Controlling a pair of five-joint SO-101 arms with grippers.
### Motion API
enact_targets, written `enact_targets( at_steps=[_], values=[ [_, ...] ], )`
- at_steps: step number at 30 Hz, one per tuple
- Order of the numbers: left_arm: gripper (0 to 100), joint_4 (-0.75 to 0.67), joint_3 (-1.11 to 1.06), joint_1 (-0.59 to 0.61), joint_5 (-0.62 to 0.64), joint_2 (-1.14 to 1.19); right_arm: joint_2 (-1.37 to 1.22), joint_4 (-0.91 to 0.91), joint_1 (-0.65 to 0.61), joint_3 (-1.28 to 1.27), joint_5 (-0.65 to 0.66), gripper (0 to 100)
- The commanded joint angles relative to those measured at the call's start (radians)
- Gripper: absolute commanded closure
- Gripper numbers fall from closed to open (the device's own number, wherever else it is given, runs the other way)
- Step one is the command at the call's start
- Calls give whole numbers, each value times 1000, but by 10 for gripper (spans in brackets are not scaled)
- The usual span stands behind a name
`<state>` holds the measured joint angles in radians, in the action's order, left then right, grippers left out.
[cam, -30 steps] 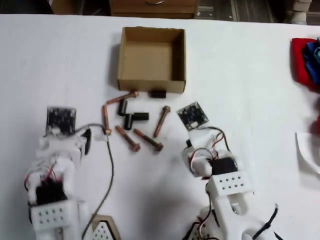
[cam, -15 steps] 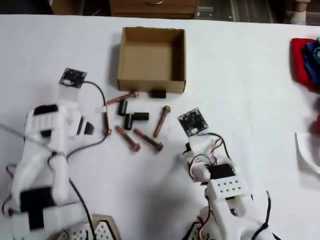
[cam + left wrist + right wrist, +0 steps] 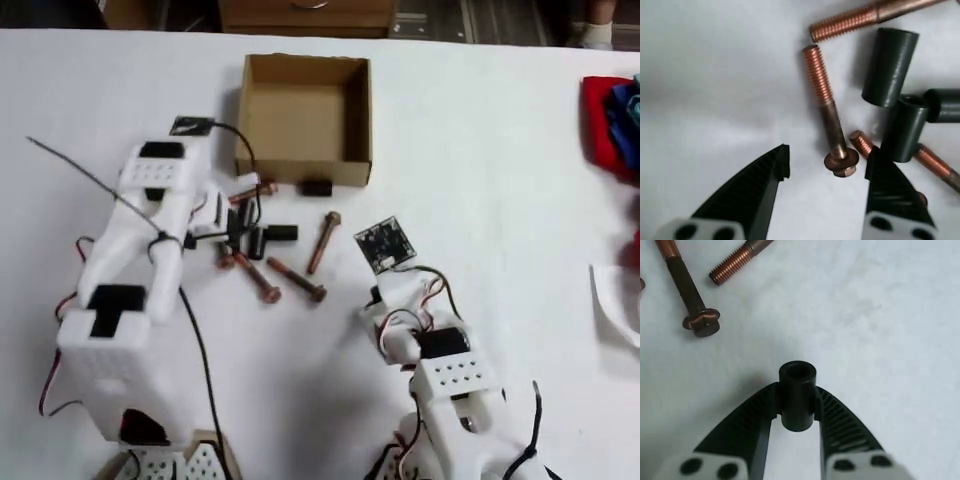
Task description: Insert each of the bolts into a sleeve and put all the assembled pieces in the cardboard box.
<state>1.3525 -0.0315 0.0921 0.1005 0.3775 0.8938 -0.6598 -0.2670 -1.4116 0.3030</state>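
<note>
Left gripper [image 3: 829, 152]: wide, bolt [image 3: 826, 105] between jaws.
Right gripper [image 3: 796, 392]: clamps sleeve [image 3: 797, 377].
Progress: nothing assembled; cardboard box [image 3: 300, 168] unfilled.

The desk [image 3: 500, 150] had a plain white surface, and the light fell evenly on it, with only soft shadows. Behind its far edge stood a piece of wooden furniture [image 3: 305, 15]. At the right edge of the desk lay a red cloth [image 3: 603, 110], with something blue [image 3: 630, 105] beside it.
</note>
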Motion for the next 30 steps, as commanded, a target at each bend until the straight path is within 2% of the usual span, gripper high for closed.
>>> enact_targets(
  at_steps=[1,9,11,15,17,24,26,30],
  values=[
    [740,23,82,-14,25,61,-1,15,-2,3,-6,978],
    [747,54,139,-6,21,216,-1,15,-2,3,-6,978],
    [799,66,165,-6,20,238,-1,16,-2,3,-6,978],
    [985,66,209,-6,18,264,-1,16,-2,3,-6,978],
    [957,66,222,-6,18,276,-1,16,-2,3,-6,978],
    [975,68,225,-5,11,282,-1,16,-2,3,-6,978],
    [975,87,234,-5,-68,281,-1,16,-2,3,-6,978],
    [976,227,332,-5,-400,281,-1,16,-2,3,-6,978]
  ],
)
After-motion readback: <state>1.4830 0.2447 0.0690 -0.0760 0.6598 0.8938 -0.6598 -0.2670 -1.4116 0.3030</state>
